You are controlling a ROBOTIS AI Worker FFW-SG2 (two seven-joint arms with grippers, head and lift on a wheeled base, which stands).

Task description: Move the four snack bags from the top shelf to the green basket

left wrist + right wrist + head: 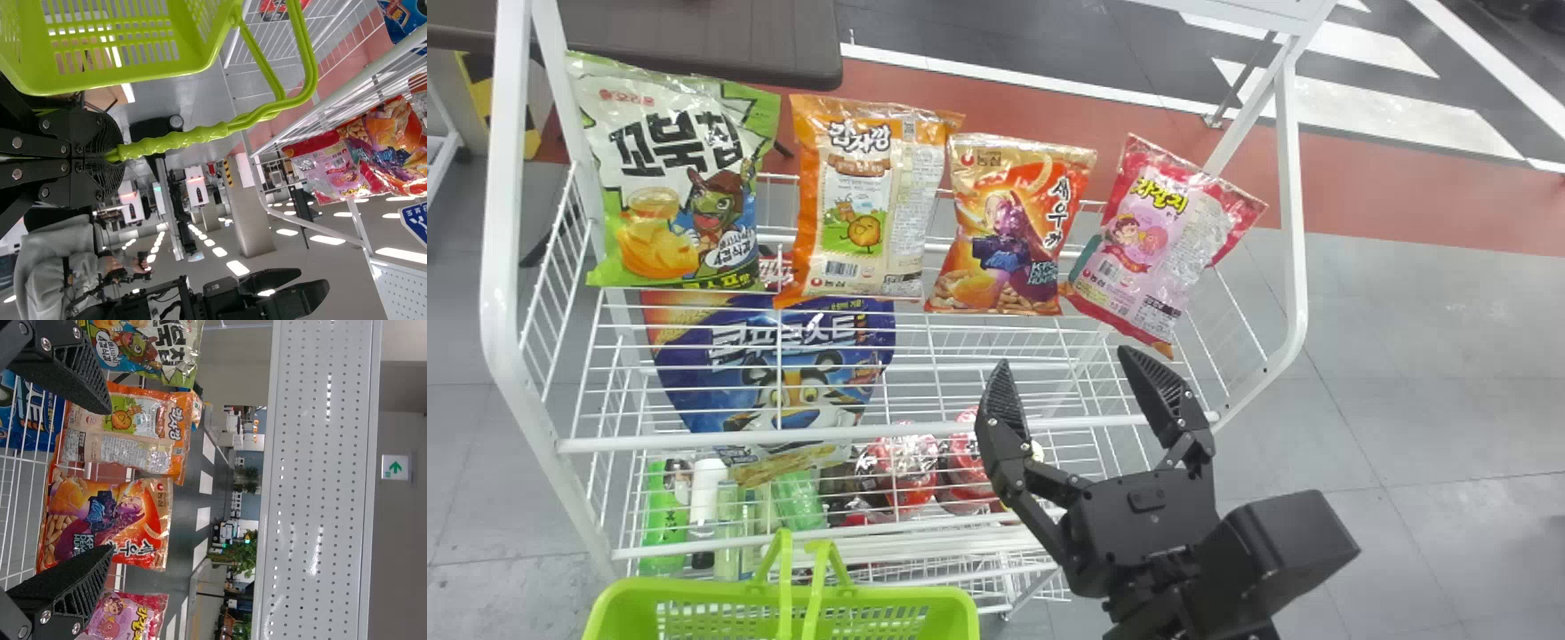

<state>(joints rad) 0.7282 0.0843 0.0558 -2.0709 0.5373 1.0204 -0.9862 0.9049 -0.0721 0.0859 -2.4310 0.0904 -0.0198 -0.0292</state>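
Four snack bags stand in a row on the top shelf: a green-white bag, an orange-cream bag, an orange-red bag and a pink bag. My right gripper is open in front of the two rightmost bags, nothing between its fingers. In the right wrist view the right gripper spreads before the orange-cream bag and the orange-red bag. The green basket is at the bottom edge, left of centre. My left gripper is shut on the basket's handle.
The white wire rack's front rail runs between the right gripper and the shelf. A blue cereal bag and red packs lie on the level below. A white perforated panel rises beside the bags in the right wrist view.
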